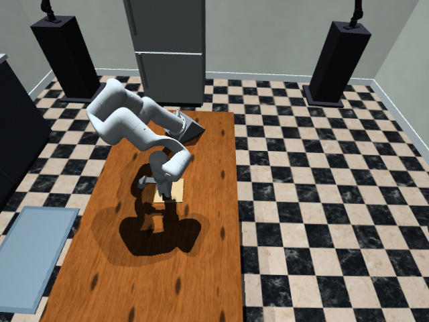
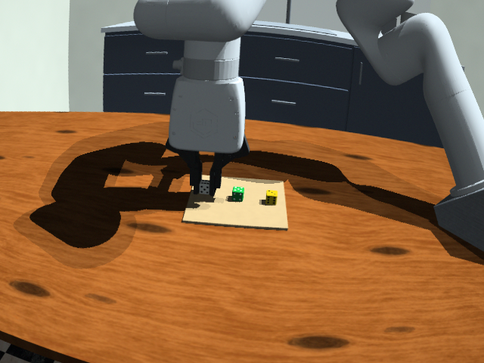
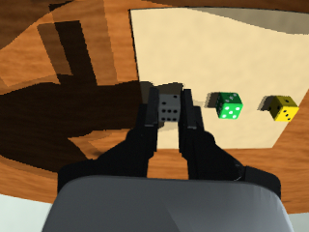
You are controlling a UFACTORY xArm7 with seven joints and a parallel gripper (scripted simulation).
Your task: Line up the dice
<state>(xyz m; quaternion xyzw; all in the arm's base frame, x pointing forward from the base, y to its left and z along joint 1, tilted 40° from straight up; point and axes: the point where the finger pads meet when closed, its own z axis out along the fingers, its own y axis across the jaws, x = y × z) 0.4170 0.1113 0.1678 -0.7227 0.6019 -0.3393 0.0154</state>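
Note:
My gripper [image 2: 204,189] is shut on a white die [image 2: 203,187] and holds it just above the left end of the beige mat [image 2: 238,203]. In the wrist view the white die [image 3: 170,107] sits between my fingertips over the mat's near left part. A green die [image 2: 237,193] lies flat on the mat's middle, also in the wrist view [image 3: 230,104]. A yellow die [image 2: 271,197] lies flat on the mat's right part, also in the wrist view [image 3: 282,108]. The three dice stand roughly in one row. In the overhead view my arm hides the dice and part of the mat [image 1: 171,192].
The mat lies on a long wooden table [image 1: 162,221]. My arm's base [image 2: 461,218] stands at the table's right end in the side view. Dark drawers [image 2: 265,78] stand behind the table. A fridge [image 1: 169,48] and two black pillars stand beyond it.

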